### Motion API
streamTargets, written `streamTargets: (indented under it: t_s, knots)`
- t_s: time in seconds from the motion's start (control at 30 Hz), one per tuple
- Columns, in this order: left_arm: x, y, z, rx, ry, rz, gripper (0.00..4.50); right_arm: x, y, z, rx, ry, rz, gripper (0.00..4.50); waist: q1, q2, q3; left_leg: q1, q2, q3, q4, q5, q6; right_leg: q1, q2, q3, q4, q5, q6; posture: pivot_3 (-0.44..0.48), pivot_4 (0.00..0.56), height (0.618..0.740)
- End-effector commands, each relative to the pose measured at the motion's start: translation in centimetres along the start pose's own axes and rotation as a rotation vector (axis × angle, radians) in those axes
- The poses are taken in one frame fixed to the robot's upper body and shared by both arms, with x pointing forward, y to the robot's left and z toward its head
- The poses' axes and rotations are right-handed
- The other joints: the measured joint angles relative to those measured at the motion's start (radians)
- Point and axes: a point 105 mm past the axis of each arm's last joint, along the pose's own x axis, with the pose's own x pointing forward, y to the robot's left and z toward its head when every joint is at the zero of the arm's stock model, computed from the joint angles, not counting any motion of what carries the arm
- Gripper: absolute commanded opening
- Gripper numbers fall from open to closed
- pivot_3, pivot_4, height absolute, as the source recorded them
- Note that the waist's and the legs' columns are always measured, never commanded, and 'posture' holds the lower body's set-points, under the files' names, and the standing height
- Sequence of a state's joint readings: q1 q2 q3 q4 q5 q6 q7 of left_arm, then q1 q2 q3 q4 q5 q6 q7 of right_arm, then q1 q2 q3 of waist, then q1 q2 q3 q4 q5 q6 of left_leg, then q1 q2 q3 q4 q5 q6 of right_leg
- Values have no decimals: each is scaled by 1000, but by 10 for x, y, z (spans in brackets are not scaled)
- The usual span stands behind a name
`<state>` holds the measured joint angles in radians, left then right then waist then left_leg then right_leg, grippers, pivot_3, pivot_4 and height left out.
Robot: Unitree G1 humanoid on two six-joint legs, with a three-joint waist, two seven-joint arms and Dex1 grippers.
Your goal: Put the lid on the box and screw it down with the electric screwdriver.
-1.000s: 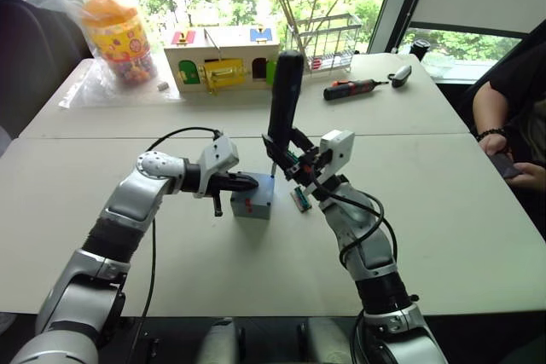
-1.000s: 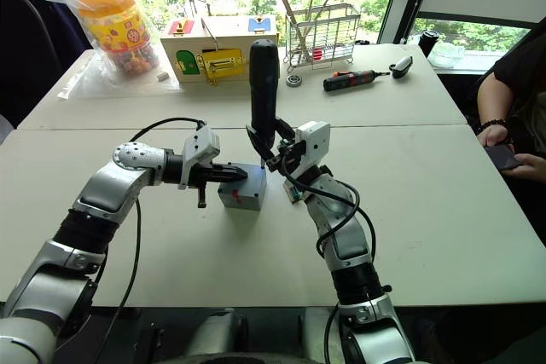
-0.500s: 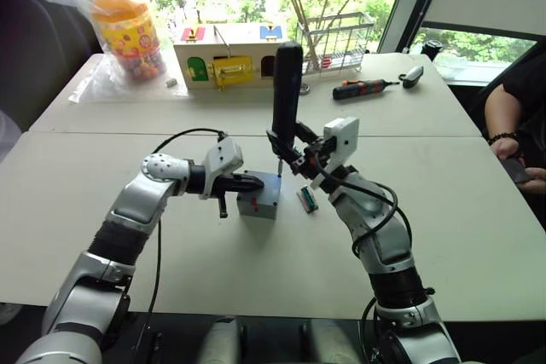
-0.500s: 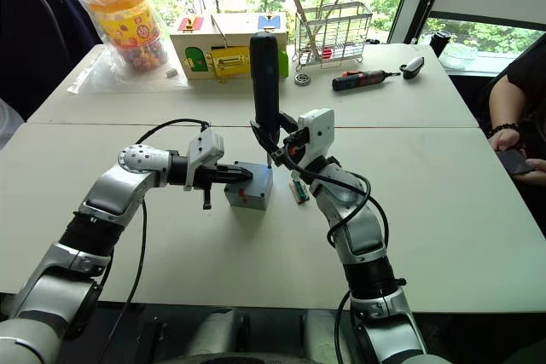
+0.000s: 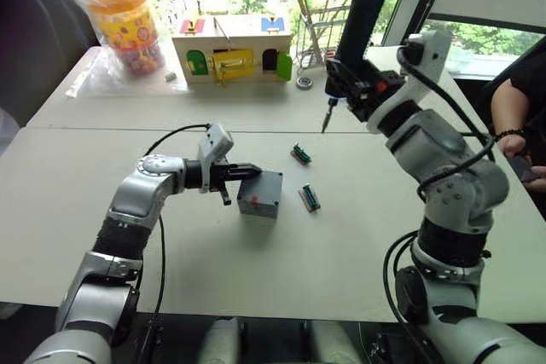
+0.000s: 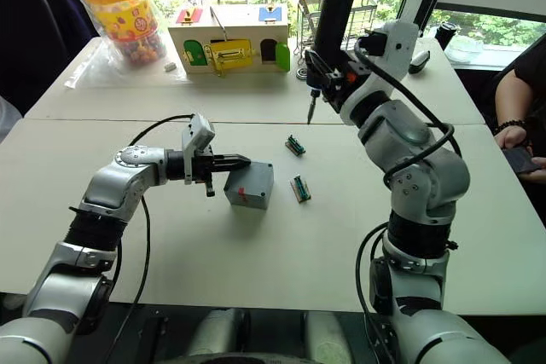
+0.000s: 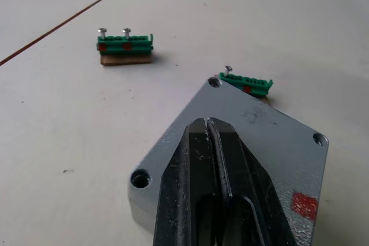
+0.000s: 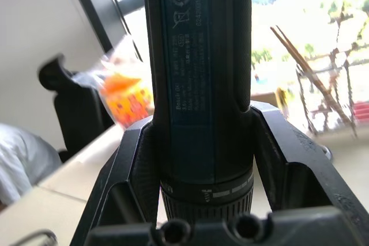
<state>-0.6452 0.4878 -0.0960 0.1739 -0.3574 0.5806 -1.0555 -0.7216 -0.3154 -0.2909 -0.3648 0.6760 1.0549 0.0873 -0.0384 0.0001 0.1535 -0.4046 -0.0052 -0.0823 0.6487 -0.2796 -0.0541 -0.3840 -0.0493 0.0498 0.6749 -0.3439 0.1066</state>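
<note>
The left gripper [image 5: 246,171], fingers pressed together and holding nothing, rests its tips on the lid [image 7: 242,142], which sits on the box [image 5: 260,195] near the table's middle. Two green screw strips [image 5: 300,154] lie just right of the box. Farther right, high above the table and well apart from the box, the right gripper [image 8: 199,159] clamps the screwdriver [image 5: 363,2], near-upright, bit down. Open table surrounds the box.

Pale table [image 5: 256,270] of two tops joined by a seam, grey box [image 5: 260,194] mid-front, two green screw holders [image 5: 300,154] beside it, wooden toy house [image 5: 230,49], wire rack [image 6: 343,16], bagged jar [image 5: 125,23] at back
</note>
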Motion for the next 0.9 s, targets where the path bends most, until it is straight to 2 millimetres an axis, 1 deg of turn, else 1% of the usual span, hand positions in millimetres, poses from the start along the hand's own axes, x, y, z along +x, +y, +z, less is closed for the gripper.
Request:
streamTargets:
  t_s: [0.03,0.07,0.13,0.17,0.23,0.3,0.33,0.37,0.43,0.6,0.83,0.9]
  knots:
    - [-6,-13,43,71,-87,-83,0,-21,-21,27,-53,74,-20,1837,0,1,1,-7,-1,0,2,1,-2,-9,-1,0,6,0,0,0,150,740]
    - [-7,-20,46,106,-64,-124,0,-29,-33,24,-22,148,-34,1837,-2,1,1,-12,-2,1,2,5,-8,-13,-1,0,7,0,0,0,150,740]
    - [-4,-31,45,183,1,-176,0,-49,-55,14,105,291,-37,1837,-5,1,1,-14,-2,1,1,5,-8,-15,-2,0,6,0,0,0,150,740]
    - [-3,-36,41,231,45,-202,0,-62,-68,2,122,381,-78,1837,-5,1,1,-14,-2,1,0,5,-8,-15,-2,0,5,0,0,0,150,740]
    - [-1,-44,33,295,107,-242,0,-83,-88,-19,146,530,-134,1837,0,1,1,-13,-2,2,-1,4,-7,-14,-2,0,5,0,0,0,150,740]
    - [0,-52,27,332,142,-280,0,-105,-104,-38,177,663,-184,1837,2,1,2,-13,-2,2,-1,3,-5,-13,-1,-1,0,0,0,0,150,740]
    - [0,-56,25,343,155,-297,0,-114,-110,-46,188,717,-208,1837,1,1,2,-13,-2,3,0,1,2,-12,-1,0,0,0,0,0,150,740]
    - [0,-59,22,350,164,-311,0,-121,-113,-52,206,760,-219,1837,-3,2,3,-13,-2,3,0,2,3,-12,-1,0,0,0,0,0,150,740]
    - [0,-64,18,355,172,-326,0,-128,-118,-64,246,822,-233,1837,-10,1,8,-10,-2,6,1,2,4,-12,-1,3,4,0,0,0,150,740]
    - [0,-67,12,342,177,-321,0,-138,-133,-86,300,913,-326,1837,-12,1,11,-4,1,9,1,2,4,-9,3,6,7,0,0,0,150,740]
    - [-8,-58,9,314,185,-261,0,-141,-137,-99,284,989,-362,1837,-2,-3,13,-4,1,8,3,1,4,-8,2,5,6,0,0,0,150,740]
    - [-10,-53,10,302,181,-240,0,-143,-138,-103,280,1003,-367,2847,-2,-3,13,-4,1,7,3,1,4,-7,2,5,6,0,0,0,150,740]
